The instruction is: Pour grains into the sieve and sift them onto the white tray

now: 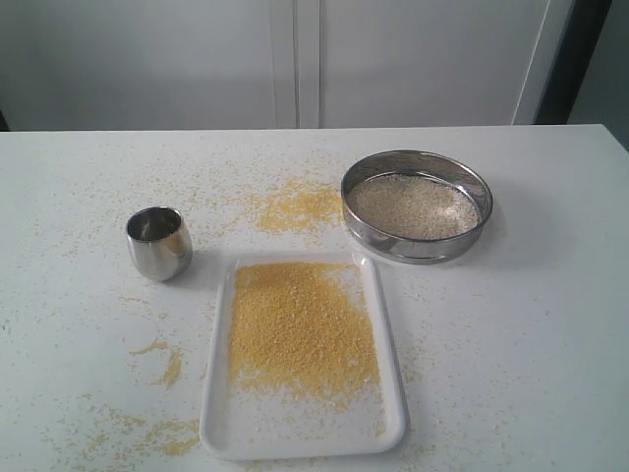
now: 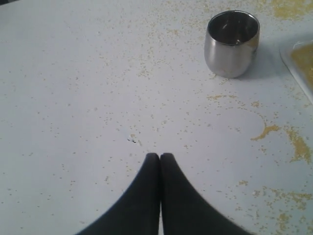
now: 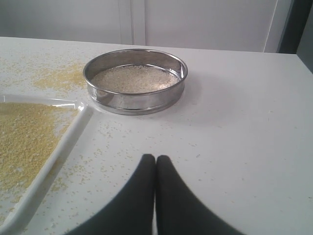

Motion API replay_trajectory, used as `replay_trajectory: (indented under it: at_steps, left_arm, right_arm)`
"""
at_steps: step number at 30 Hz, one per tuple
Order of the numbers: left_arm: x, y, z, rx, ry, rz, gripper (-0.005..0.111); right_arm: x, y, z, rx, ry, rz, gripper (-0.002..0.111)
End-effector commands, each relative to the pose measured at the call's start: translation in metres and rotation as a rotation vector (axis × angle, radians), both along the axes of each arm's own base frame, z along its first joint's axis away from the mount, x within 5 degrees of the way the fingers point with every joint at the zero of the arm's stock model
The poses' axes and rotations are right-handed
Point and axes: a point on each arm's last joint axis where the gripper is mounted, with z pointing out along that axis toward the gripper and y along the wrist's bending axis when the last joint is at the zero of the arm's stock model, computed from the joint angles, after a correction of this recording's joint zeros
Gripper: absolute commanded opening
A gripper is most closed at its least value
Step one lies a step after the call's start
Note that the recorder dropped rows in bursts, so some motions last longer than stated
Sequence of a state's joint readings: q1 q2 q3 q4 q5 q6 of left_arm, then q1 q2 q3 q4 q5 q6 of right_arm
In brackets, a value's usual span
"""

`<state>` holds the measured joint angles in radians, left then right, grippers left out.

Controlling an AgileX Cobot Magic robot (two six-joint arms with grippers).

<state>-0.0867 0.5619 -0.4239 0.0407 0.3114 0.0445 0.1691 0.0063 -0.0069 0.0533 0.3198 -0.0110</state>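
The round steel sieve [image 1: 417,205] [image 3: 135,81] stands on the table at the back right, with pale beige grains [image 1: 416,206] [image 3: 134,79] lying on its mesh. In front of it lies the white tray [image 1: 301,438] [image 3: 73,129], covered by a spread of fine yellow grains [image 1: 300,327] [image 3: 24,139]. Neither gripper shows in the exterior view. My left gripper [image 2: 160,156] is shut and empty over bare table, with the cup well ahead of it. My right gripper [image 3: 156,158] is shut and empty, short of the sieve and beside the tray.
A small shiny steel cup [image 1: 158,242] [image 2: 231,43] stands upright left of the tray, apparently empty. Spilled yellow meal [image 1: 293,205] lies on the table [image 1: 550,324] behind the tray, and thinner patches [image 1: 167,366] lie to the tray's front left.
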Motion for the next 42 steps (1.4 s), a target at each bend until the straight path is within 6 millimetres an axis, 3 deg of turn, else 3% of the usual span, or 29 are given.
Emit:
replay_trajectory:
  at_steps: [1,8,16,42]
  left_arm:
    - [-0.021,0.002,-0.004,-0.006,-0.094,-0.004,0.001]
    - [-0.043,0.008,-0.011,-0.027,-0.188,0.069,0.001]
    - [-0.059,0.010,-0.034,-0.100,-0.243,0.156,0.001]
    - [-0.057,0.009,-0.091,-0.151,-0.209,0.177,0.001]
  right_arm:
    - [0.000,0.000,-0.001,-0.015,-0.009,0.001,0.000]
    - [0.000,0.000,-0.001,-0.015,-0.009,0.001,0.000]
    - [0.000,0.000,-0.001,-0.015,-0.009,0.001,0.000]
    - [0.000,0.000,-0.001,-0.015,-0.009,0.001,0.000]
